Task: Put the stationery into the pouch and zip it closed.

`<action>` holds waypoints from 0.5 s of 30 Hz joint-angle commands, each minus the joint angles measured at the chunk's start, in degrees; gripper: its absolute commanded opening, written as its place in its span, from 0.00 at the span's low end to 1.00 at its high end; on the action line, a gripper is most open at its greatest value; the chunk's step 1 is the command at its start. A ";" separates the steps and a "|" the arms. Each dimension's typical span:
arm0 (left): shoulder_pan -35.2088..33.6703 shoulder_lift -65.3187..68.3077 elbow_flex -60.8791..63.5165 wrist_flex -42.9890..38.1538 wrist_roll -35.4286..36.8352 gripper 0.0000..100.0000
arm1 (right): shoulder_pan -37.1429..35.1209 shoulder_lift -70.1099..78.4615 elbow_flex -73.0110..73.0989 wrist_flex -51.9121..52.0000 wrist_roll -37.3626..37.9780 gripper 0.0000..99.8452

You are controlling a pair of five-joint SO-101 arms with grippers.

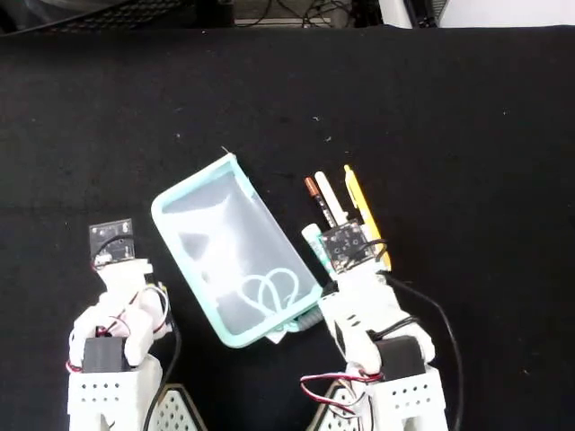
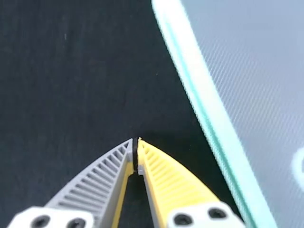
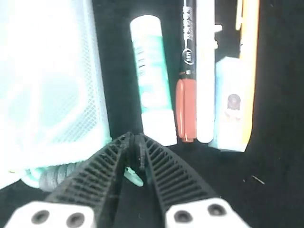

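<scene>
Stationery (image 1: pixel 327 199) just beside pouch (image 1: pixel 229 251), R side

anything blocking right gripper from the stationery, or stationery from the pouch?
Nothing visible. The shut right gripper sits just short of the white-teal stick. That stick lies beside the pouch, with only bare cloth between. Whether the zip is open, I can't tell.

Mesh pouch (image 1: pixel 235 260) lying flat; stationery (image 1: pixel 340 208) just beside

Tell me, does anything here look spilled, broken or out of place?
Nothing stands out. The pouch lies flat and slanted on the table, and the stationery lies in a neat row beside it.
</scene>
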 commanded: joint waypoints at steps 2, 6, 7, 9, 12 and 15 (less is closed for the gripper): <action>0.75 -0.09 0.84 -2.29 -20.75 0.04 | -1.49 -3.03 -0.04 0.18 13.80 0.02; 0.92 -0.09 0.84 -2.29 -29.71 0.04 | -6.33 -3.03 0.04 0.09 16.26 0.02; 0.84 -0.09 0.84 -2.37 -29.80 0.04 | -8.44 -3.03 0.04 -0.18 16.26 0.03; 0.84 -0.09 0.84 -3.52 -29.80 0.04 | -12.13 -2.51 0.04 -1.14 14.33 0.09; -0.92 -0.09 0.84 -5.63 -29.71 0.04 | -15.03 -2.51 -0.22 -2.64 8.26 0.20; -5.32 -0.09 0.84 -8.09 -28.75 0.04 | -18.37 -2.51 -0.40 -3.34 6.15 0.20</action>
